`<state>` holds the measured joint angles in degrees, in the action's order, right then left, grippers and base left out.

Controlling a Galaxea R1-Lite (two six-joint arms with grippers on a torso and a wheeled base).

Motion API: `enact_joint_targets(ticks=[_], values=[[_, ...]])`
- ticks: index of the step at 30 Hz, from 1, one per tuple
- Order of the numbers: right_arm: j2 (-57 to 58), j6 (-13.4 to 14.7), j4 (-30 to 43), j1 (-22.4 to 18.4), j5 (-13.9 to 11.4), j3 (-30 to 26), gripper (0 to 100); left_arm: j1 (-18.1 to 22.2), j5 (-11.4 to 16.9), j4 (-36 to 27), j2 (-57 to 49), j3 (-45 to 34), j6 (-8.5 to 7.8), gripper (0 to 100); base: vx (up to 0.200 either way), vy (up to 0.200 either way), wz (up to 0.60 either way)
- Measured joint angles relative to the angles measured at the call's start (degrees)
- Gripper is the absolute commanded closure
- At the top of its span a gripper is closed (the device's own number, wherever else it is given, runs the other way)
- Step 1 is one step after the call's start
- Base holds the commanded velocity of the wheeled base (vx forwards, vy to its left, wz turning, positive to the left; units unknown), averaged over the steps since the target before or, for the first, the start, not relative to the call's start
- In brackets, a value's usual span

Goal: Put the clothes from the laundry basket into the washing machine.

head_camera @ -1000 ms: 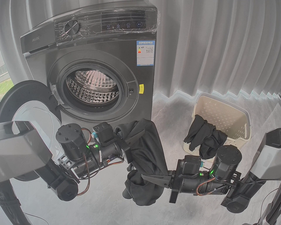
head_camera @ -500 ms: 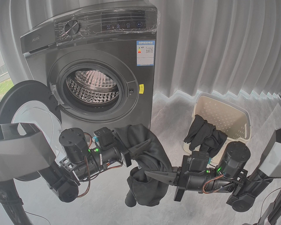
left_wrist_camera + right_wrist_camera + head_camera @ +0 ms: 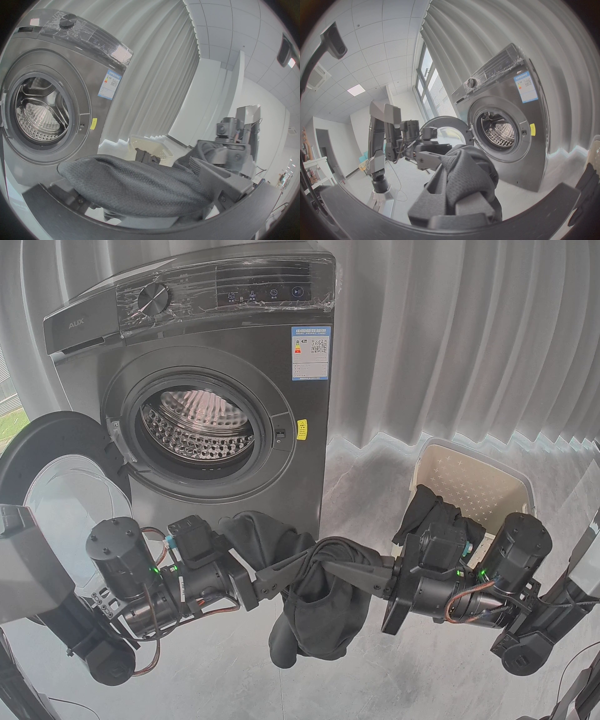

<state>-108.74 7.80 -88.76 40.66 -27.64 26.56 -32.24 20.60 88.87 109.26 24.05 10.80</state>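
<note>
One black garment (image 3: 319, 615), which I hold clamped in right gripper (image 3: 340, 570), before open washing machine (image 3: 206, 346)

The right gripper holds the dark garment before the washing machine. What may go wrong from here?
The dark garment hangs from the right gripper, lower than the drum opening; its loose end may catch on the rim or stay outside. The open door stands near the left arm, so a lift may strike it.
</note>
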Motion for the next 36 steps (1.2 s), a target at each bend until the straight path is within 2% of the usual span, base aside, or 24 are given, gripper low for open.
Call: enact_joint_targets(ticks=[5,10,12,17,22,24,26,29,32,34,36], values=[[0.33,0.32,0.02,-0.96,0.16,2.60,100,0.35,4.00,-0.02,-3.12,-3.50,0.69,0,0.000,0.000,0.00],[0.30,0.62,0.00,-2.21,0.27,5.51,100,0.66,10.44,-0.05,-6.23,-8.07,0.74,0,0.000,0.000,0.00],[0.26,0.89,0.00,-2.84,0.29,6.56,100,0.69,11.82,-0.05,-7.36,-9.53,0.77,0,0.000,0.000,0.00],[-0.68,1.26,0.00,-3.61,0.24,7.45,100,1.29,11.97,-0.02,-8.61,-10.34,0.17,0,0.000,0.000,0.00],[-1.54,1.37,0.00,-3.78,0.27,7.78,100,2.36,11.75,-0.07,-8.55,-10.30,-3.28,0,0.000,0.000,0.00],[-1.84,1.37,0.00,-3.97,0.32,7.89,100,3.11,11.82,-0.07,-8.61,-9.73,-3.94,0,0.000,0.000,0.00],[-2.26,1.37,0.00,-4.41,0.35,7.94,100,3.91,11.96,-0.05,-8.85,-9.01,-3.89,0,0.000,0.000,0.00],[-3.04,1.34,-0.02,-5.16,0.51,8.11,100,4.57,12.30,-0.02,-9.73,-8.55,-2.10,0,0.000,0.000,0.00],[-3.88,1.37,-0.04,-5.90,0.57,8.22,100,4.79,12.30,-0.02,-10.26,-8.27,-1.34,0,0.000,0.000,0.00],[-4.46,1.34,-0.04,-6.18,0.60,8.28,100,4.99,11.91,0.00,-10.47,-8.12,-1.52,0,0.000,0.000,0.00],[-4.83,1.34,-0.04,-6.31,0.60,8.30,100,5.42,11.39,-0.05,-10.26,-8.02,-3.00,0,0.000,0.000,0.00]])
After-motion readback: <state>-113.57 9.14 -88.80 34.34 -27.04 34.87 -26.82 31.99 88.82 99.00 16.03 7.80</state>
